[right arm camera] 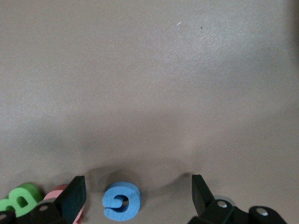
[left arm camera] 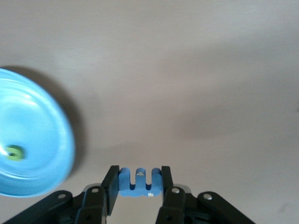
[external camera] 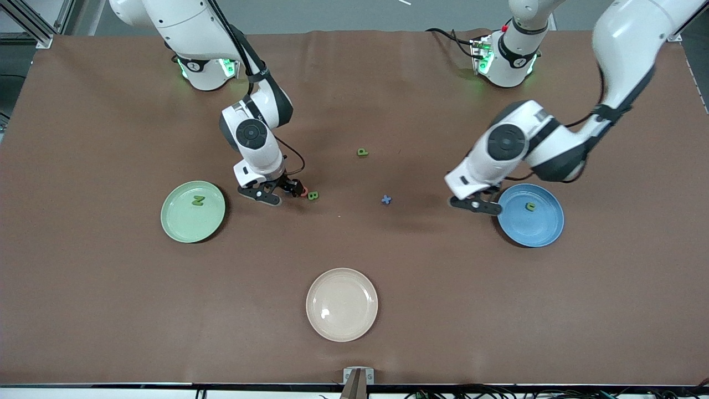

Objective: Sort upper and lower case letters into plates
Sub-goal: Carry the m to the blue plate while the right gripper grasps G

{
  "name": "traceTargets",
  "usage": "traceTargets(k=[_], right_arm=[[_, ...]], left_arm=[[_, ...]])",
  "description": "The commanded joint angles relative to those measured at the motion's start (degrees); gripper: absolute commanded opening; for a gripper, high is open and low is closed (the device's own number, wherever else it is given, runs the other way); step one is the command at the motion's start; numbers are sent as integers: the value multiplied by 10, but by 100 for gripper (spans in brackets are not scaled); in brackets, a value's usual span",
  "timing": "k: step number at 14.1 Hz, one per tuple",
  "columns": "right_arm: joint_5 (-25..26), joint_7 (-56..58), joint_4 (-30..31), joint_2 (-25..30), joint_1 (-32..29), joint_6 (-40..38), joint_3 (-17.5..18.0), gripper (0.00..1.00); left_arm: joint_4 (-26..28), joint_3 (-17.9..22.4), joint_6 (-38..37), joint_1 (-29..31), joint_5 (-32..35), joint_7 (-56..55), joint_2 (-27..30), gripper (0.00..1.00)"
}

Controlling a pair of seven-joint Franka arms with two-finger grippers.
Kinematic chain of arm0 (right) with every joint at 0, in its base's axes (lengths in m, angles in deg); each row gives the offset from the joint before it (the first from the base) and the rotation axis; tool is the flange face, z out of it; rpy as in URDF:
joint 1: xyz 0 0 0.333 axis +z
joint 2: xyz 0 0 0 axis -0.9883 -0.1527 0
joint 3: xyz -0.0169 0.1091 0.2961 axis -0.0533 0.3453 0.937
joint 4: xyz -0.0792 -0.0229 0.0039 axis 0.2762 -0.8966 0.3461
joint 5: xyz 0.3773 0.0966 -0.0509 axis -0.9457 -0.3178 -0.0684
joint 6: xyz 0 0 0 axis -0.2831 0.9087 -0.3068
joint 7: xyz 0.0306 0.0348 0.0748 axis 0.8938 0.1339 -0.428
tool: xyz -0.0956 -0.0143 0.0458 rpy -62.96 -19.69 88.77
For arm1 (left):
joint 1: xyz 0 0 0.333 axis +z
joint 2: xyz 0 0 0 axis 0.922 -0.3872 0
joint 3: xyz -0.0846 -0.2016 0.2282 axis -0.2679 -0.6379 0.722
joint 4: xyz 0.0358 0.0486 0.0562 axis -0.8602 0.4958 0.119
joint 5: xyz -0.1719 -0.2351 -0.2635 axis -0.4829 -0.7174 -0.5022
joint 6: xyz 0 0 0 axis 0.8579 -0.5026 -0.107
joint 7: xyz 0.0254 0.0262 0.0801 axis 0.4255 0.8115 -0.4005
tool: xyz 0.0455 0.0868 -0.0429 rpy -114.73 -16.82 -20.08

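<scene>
Front view: your left claw (external camera: 477,205) hangs just beside the blue plate (external camera: 540,228), which already holds a small green letter (external camera: 530,206). Your right claw (external camera: 277,191) is low over the table (external camera: 111,310) by a green B (external camera: 313,195); the green plate (external camera: 183,224) with its N (external camera: 198,200) lies just beside it.

Left wrist view: the claw is clamped on a blue letter (left arm camera: 139,183). You likely carry it over the plate rim and release; bare table lies between.

Right wrist view: fingers (right arm camera: 74,198) spread wide around a blue letter (right arm camera: 121,200), not touching. A pink letter (right arm camera: 58,193) crowds one finger, so close carefully.
</scene>
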Motion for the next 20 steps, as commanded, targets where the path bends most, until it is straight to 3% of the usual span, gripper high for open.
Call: traceTargets(k=[1, 5, 10, 14, 18, 20], right_arm=[[11, -13, -2, -3, -3, 6, -1, 100], [9, -22, 0, -3, 4, 4, 0, 100], [9, -26, 3, -4, 18, 6, 0, 91], [9, -26, 3, -4, 22, 4, 0, 59], [9, -27, 3, -2, 16, -3, 0, 7], [9, -23, 3, 5, 9, -10, -1, 0]], left_arm=[[10, -14, -8, 68, 5, 96, 4, 22], [14, 17, 28, 133, 36, 227, -21, 22], [14, 86, 79, 134, 97, 296, -30, 22], [14, 123, 118, 132, 111, 331, -42, 22], [14, 134, 129, 132, 126, 331, -57, 23], [13, 139, 131, 130, 126, 329, -65, 25]])
